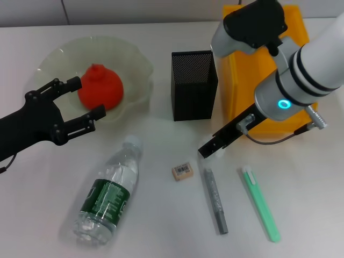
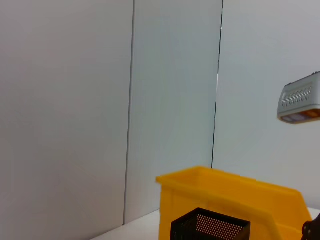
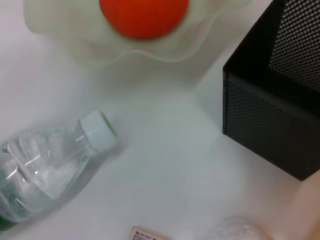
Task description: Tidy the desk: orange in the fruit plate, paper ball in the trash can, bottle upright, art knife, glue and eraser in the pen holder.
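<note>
The orange (image 1: 101,87) sits in the fruit plate (image 1: 134,59); both also show in the right wrist view, orange (image 3: 142,15) and plate (image 3: 65,35). My left gripper (image 1: 87,97) is open and empty at the plate's near left rim, beside the orange. The bottle (image 1: 107,193) lies on its side, cap toward the plate. The eraser (image 1: 183,171), the glue (image 1: 215,200) and the art knife (image 1: 259,203) lie on the table. My right gripper (image 1: 207,149) hovers just above the glue's far end, in front of the pen holder (image 1: 193,86). A white paper ball lies under my right gripper's fingers.
The yellow trash can (image 1: 236,80) stands right of the pen holder, mostly hidden behind my right arm; it also shows in the left wrist view (image 2: 230,195). A blurred whitish lump (image 3: 235,230) sits at the right wrist view's edge; it is the paper ball.
</note>
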You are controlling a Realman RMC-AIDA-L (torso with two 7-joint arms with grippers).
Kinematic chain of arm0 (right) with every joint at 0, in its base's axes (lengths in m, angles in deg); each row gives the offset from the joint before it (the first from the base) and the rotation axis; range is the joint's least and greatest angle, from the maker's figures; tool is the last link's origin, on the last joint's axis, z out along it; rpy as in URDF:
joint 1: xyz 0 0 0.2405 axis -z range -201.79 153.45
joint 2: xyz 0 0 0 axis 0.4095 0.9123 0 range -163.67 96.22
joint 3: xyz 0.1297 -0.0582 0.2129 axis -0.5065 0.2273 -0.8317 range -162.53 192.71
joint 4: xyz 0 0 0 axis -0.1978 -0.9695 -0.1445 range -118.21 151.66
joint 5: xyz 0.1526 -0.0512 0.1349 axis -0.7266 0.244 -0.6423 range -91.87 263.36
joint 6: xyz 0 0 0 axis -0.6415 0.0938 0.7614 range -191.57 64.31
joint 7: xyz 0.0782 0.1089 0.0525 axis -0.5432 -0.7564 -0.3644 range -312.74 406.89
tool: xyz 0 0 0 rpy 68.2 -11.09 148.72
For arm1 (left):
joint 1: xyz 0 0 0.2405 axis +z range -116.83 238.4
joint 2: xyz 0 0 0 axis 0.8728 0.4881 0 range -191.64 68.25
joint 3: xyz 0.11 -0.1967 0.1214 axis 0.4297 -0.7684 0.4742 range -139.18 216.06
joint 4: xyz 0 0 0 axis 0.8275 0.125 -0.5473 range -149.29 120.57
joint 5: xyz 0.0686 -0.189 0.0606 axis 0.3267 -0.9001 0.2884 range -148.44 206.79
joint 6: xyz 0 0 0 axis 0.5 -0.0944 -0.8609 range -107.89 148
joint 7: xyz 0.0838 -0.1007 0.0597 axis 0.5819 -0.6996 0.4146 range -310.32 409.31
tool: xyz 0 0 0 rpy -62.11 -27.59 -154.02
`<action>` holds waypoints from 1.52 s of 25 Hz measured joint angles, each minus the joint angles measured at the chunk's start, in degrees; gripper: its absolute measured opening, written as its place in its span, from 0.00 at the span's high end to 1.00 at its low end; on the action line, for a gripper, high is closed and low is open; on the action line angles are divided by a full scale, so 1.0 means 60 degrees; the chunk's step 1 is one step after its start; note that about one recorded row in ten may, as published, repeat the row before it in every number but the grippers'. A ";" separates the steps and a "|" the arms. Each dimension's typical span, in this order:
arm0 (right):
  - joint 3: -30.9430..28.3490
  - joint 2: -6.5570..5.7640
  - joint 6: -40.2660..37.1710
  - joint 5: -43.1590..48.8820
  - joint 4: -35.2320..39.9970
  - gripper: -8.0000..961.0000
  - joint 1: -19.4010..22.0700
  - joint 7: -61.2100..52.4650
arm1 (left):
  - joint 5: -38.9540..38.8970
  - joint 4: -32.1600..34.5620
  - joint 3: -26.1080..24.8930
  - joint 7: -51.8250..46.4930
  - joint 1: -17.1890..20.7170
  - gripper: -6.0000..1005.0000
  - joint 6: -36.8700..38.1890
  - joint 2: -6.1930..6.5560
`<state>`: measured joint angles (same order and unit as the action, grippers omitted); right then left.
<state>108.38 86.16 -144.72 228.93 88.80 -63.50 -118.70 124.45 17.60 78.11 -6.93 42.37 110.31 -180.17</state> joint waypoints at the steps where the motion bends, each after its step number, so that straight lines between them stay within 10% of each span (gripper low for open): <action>1: 0.0046 0.0000 0.0100 -0.0033 -0.0145 0.17 -0.0027 0.0011 | 0.0000 -0.0001 0.0001 0.0001 0.0001 0.15 0.0000 0.0000; 17: 0.0415 -0.0005 0.1035 -0.0148 -0.1208 0.23 -0.0288 0.0041 | 0.0000 -0.0127 0.0113 0.0187 0.0038 0.15 -0.0014 0.0001; 29: -0.0733 -0.0011 -0.0303 -0.0349 0.0756 0.49 0.0237 0.0429 | -0.0001 -0.0228 0.0113 0.0269 0.0062 0.15 -0.0029 0.0016; 38: -0.2250 -0.0034 -0.1508 -0.0755 0.2141 0.48 0.0405 0.0942 | -0.0002 -0.0229 0.0106 0.0269 0.0122 0.15 -0.0029 0.0006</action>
<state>94.88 85.95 -153.76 224.40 101.64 -61.07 -113.05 124.43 16.22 78.75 -5.31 43.11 110.14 -180.14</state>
